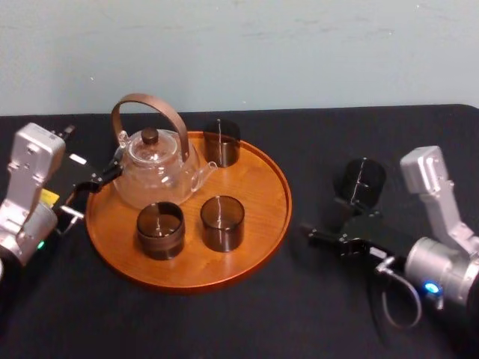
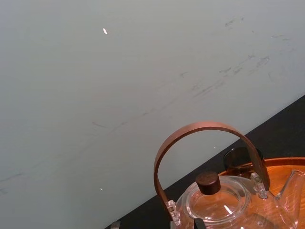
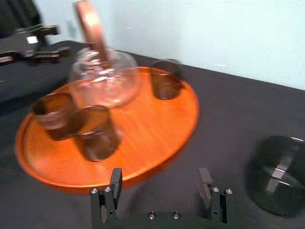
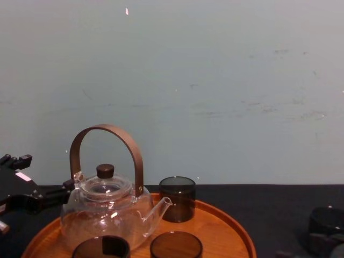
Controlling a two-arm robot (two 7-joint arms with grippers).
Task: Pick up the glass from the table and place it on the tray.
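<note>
The glass (image 1: 359, 179) stands upright on the table (image 1: 247, 321), off to the right of the tray (image 1: 281, 187) and well clear of its rim. The right gripper (image 3: 160, 175) sits low just beside the tray's right edge, nearer than the glass, with its fingers spread wide and nothing between them. The left gripper (image 1: 101, 178) rests at the tray's left edge, close to the teapot (image 1: 153, 168); it is open.

What worries me is that the open jaws face the tray, with the glass off to one side. If the arm swings round carelessly, a finger could clip the glass and tip it or send it rolling. Smooth glass may also slide out of a light pinch. Coming in low, its base could catch the raised rim.

The tray holds the clear teapot and three dark cups (image 1: 222, 223), all of which look empty, as does the glass. The bare wood on the tray's right side seems the safest landing spot; anywhere else risks a knock against the cups
</note>
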